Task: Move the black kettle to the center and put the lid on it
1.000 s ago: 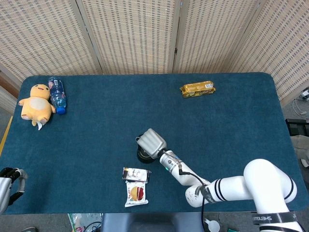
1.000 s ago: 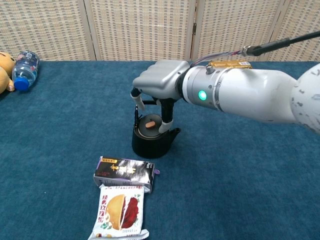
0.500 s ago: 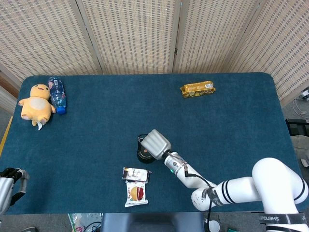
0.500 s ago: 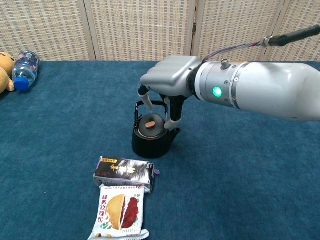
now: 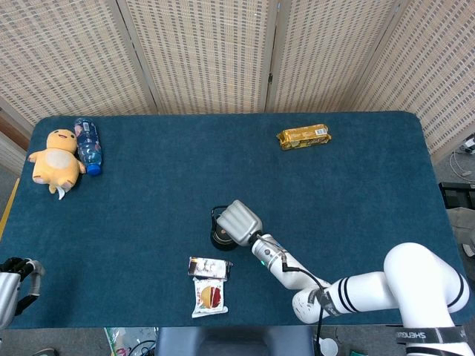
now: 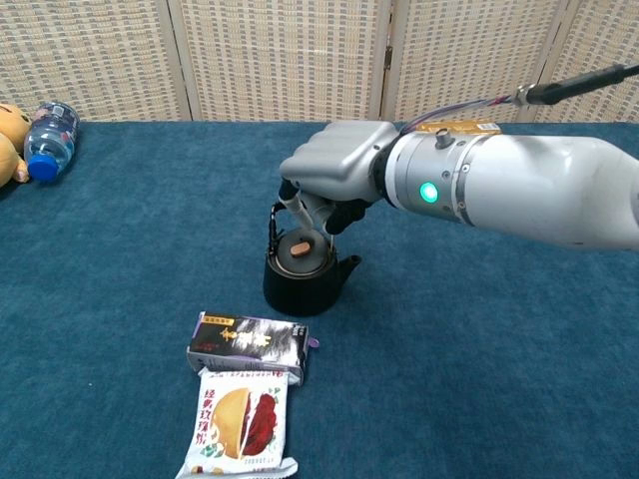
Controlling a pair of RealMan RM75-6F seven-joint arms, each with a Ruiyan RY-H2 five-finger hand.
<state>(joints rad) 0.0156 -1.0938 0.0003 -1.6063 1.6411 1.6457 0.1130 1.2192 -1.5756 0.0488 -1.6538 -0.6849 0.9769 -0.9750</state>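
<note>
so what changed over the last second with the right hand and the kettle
The right hand rose slightly above the black kettle, and its fingers, which had reached down around the lid, curled up under the palm. The kettle, with its lid on, stayed put, as did the snack packs and the left hand.

Woven folding screen behind – pale panels, wooden frames. Table in dark teal cloth – even, soft light

Blue table; kettle, perhaps snacks
</note>
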